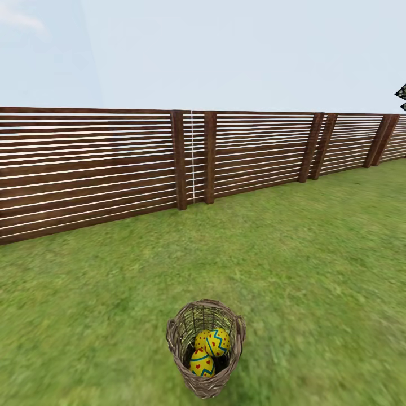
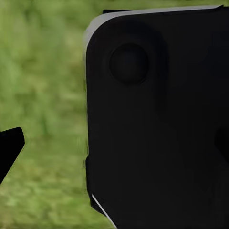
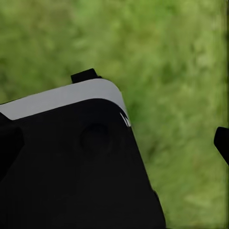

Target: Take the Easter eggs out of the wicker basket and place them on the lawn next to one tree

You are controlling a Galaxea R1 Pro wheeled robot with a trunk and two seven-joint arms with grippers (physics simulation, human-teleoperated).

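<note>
The wicker basket (image 1: 206, 349) stands upright on the lawn (image 1: 293, 265) at the bottom middle of the head view. Inside it lie the Easter eggs, yellow with red dots and blue zigzag bands: one egg (image 1: 218, 342) on top, another (image 1: 202, 363) in front of it, and a third (image 1: 200, 338) partly hidden behind them. The tree is out of view. In the left wrist view one dark fingertip (image 2: 10, 148) pokes in over blurred grass beside a black body panel (image 2: 157, 119). The right wrist view likewise has one fingertip (image 3: 222, 143) over grass.
A brown horizontal-slat fence (image 1: 113, 163) runs across the back of the lawn and recedes to the right. A dark scrap of foliage (image 1: 401, 98) shows at the right edge above the fence. Open grass lies all around the basket.
</note>
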